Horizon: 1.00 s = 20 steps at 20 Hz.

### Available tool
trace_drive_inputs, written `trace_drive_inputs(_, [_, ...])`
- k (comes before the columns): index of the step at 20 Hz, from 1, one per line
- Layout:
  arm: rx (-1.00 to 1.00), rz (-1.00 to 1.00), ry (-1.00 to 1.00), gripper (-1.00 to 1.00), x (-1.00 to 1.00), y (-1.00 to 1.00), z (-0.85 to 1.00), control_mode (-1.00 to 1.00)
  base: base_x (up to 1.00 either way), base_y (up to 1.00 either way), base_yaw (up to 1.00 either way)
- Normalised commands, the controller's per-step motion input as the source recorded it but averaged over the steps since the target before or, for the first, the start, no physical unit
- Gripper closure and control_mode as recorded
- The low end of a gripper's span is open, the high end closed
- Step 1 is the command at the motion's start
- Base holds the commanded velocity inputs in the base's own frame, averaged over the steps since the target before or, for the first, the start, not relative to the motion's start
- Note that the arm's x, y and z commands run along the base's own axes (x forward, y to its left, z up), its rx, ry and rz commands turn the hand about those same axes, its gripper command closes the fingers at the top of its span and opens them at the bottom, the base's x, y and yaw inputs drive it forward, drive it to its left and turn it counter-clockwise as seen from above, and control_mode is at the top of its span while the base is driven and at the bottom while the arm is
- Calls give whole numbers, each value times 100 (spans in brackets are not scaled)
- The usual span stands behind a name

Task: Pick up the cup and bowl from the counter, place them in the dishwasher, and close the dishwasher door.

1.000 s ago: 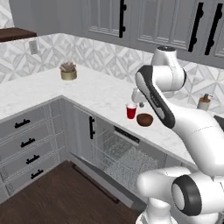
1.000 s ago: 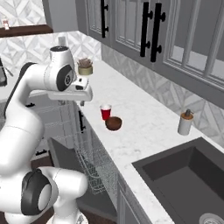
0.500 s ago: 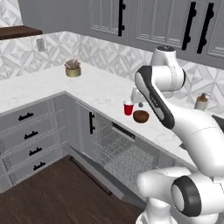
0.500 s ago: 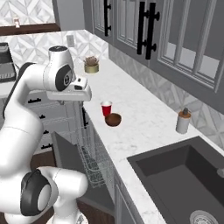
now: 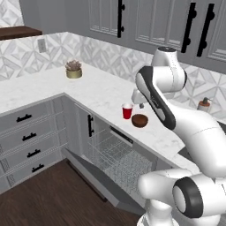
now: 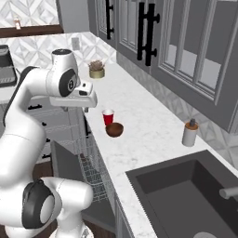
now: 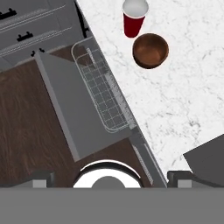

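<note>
The red cup [image 5: 127, 111] stands on the white marble counter [image 5: 99, 90], with the dark brown bowl [image 5: 140, 120] right beside it. From the hand view I look down on the cup [image 7: 134, 18] and bowl [image 7: 150, 50] at the top. Below the counter edge the dishwasher is open: its wire rack [image 5: 112, 152] is inside, behind the dropped door [image 5: 95, 176]. My gripper [image 5: 139, 102] hangs high in front of the counter, on my side of the cup and bowl, well clear of both. It is open and empty, fingertips [image 7: 43, 177] wide apart.
A gold pot with a plant [image 5: 73, 70] sits far back on the counter. A grey soap dispenser [image 6: 189, 133] stands near the dark sink [image 6: 186, 195]. Grey drawers [image 5: 26, 132] flank the dishwasher, upper cabinets hang overhead, and the dropped door juts over the wooden floor [image 7: 26, 127].
The whole picture has shifted, so the base has driven and the cameras moved. The arm keeps its pose, and the cup and bowl stay on the counter.
</note>
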Motion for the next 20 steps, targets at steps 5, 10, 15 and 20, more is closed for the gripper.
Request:
trace_drive_inputs(5, [1,5,2,-100,4,-14,-11,-100,6,-15,3])
trace_drive_inputs(10, [0,10,2,-100,48,-28,-22,-100,0,0,0])
trace_drive_inputs(15, [-2,11,0,-100,81,-2,-47,-100,0,0,0])
trace_drive_inputs(20, [-8,11,0,-100,66,0,-59,-100,0,0,0])
